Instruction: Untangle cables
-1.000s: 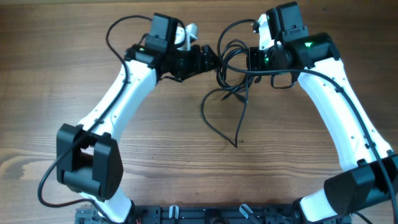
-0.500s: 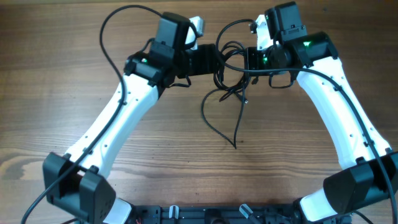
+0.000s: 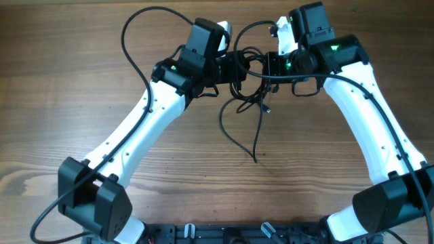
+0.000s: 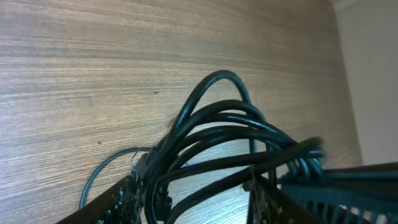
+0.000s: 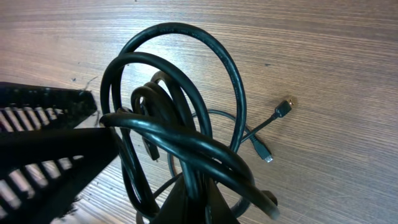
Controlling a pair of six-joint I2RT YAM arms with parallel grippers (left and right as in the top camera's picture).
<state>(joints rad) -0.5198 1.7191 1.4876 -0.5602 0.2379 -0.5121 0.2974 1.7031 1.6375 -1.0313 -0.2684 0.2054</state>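
The cables (image 3: 249,62) form a black knot of loops lifted between my two grippers at the back of the table. One loose strand (image 3: 237,139) trails down onto the wood, with a small plug (image 3: 268,108) beside it. My left gripper (image 3: 236,68) comes in from the left. In the left wrist view its fingers (image 4: 121,196) stand either side of several loops (image 4: 230,115), which touch both of them. My right gripper (image 5: 208,190) is shut on a strand at the base of the knot (image 5: 180,124). Two plug ends (image 5: 283,110) hang free.
The left arm's own thick wire (image 3: 135,34) arcs over the back left of the table. The right arm's wire (image 3: 308,87) loops below its wrist. A white wall (image 4: 373,62) lies past the table's far edge. The arm bases (image 3: 95,203) stand near the front edge.
My left arm has swung right into the cable knot and its jaws have narrowed onto the loops. The right arm and its grip have not moved.
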